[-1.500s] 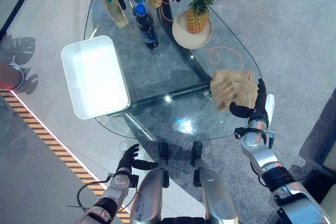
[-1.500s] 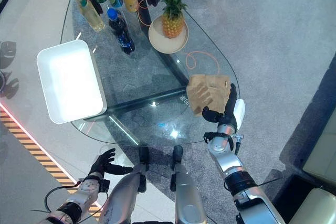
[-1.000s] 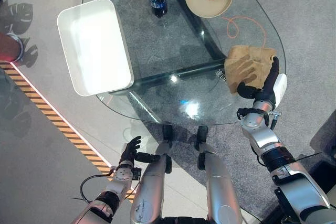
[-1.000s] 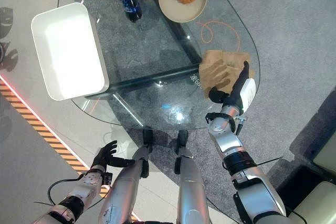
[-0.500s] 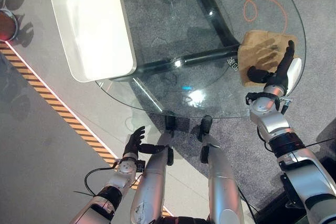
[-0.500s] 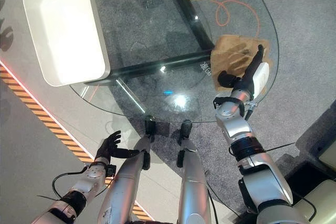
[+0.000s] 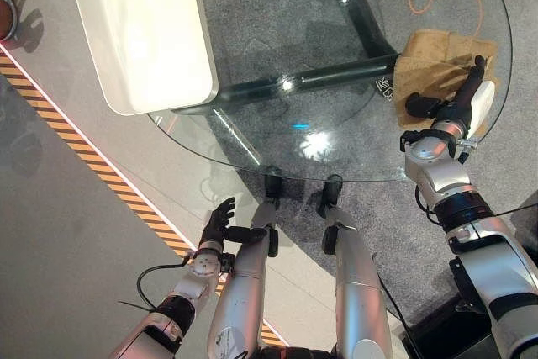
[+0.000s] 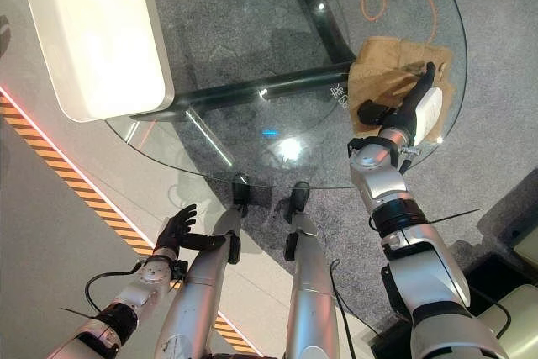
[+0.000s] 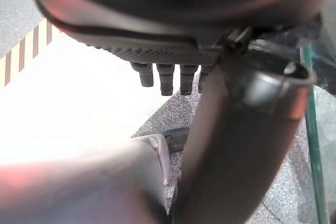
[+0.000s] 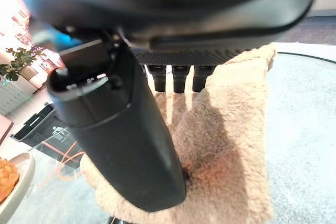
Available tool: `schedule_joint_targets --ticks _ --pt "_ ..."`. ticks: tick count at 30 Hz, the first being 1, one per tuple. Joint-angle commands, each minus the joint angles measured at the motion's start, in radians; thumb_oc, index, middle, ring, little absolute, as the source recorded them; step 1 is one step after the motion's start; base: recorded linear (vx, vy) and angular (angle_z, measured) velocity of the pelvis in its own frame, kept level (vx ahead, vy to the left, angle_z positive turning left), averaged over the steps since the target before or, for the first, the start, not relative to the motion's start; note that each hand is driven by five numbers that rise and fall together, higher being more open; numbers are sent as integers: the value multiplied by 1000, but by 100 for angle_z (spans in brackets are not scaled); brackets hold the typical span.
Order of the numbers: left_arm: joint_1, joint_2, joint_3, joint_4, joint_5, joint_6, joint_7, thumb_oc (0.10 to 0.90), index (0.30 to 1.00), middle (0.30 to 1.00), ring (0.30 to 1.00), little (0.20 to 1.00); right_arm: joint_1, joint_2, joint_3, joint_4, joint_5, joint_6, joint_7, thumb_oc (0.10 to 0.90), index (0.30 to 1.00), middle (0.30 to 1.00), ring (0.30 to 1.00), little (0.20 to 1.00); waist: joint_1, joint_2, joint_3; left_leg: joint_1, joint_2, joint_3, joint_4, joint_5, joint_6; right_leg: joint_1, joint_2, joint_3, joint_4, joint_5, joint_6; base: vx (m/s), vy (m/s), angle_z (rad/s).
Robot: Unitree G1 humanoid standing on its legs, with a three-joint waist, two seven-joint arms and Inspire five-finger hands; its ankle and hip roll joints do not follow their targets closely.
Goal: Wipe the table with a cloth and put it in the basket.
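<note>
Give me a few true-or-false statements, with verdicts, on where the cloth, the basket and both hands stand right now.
1. The cloth lies on the glass table, near its right edge. True.
2. The cloth is already in the basket. False: the white basket sits at the table's left side, and the cloth lies well apart from it on the glass.
3. The right hand is laid over the cloth with its fingers straight. True.
4. The left hand grips the basket's rim. False: it hangs open below the table's near edge, holding nothing, away from the basket.
</note>
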Motion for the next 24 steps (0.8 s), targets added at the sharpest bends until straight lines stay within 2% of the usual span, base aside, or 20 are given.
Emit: schedule_joint_targets --ticks 1,8,9,11,12,13,15,16,24 --pt "51 11 -9 -36 -14 -5 27 800 900 900 900 900 -33 -126 49 -22 20 -3 34 800 900 900 900 900 9 24 -19 -50 -18 -10 152 -135 -4 -13 5 -8 -58 54 51 0 0 0" --pt "48 21 -15 -53 -20 -7 24 800 900 900 900 900 -69 -136 115 41 23 5 209 800 900 900 900 900 21 33 -19 -71 -21 -14 159 -133 -2 -36 -2 -14 -54 61 52 0 5 1" --pt "48 26 -16 -56 -21 -5 21 800 900 900 900 900 -73 -140 130 47 13 26 284 800 900 900 900 900 22 33 -19 -74 -23 -16 162 -133 -3 -38 -3 -14 -52 61 53 -1 17 5" --pt "51 29 -14 -54 -21 -9 16 800 900 900 900 900 -79 -147 146 62 6 26 348 800 900 900 900 900 24 33 -19 -74 -22 -16 160 -131 -3 -39 -4 -16 -52 63 53 -1 19 5" --pt "54 33 -12 -58 -21 -8 13 800 900 900 900 900 -81 -156 159 76 -5 38 398 679 796 796 796 779 26 32 -19 -74 -22 -14 160 -130 -3 -37 -5 -19 -52 62 53 2 15 4" --pt "55 36 -11 -59 -21 -8 11 800 900 900 900 900 -83 -162 165 84 -3 38 415 605 733 733 733 705 27 31 -19 -74 -22 -15 161 -131 -3 -36 -6 -20 -51 62 54 4 8 4" --pt "58 41 -11 -57 -21 -11 8 800 900 900 900 900 -83 -170 168 101 3 36 436 328 495 495 495 428 30 29 -19 -75 -22 -18 165 -131 -2 -35 -7 -23 -50 63 55 5 -7 4" --pt "63 44 -11 -59 -20 -15 7 800 900 900 900 900 -81 -173 170 111 0 30 443 100 300 300 300 200 31 29 -19 -77 -23 -20 167 -132 -2 -36 -6 -23 -49 63 56 8 -12 4" --pt "77 63 -16 -81 -27 -19 9 800 900 900 900 900 -84 -180 164 122 3 27 457 100 300 300 300 200 38 23 -19 -85 -26 -34 168 -133 2 -43 -1 -27 -44 65 60 8 -6 3"
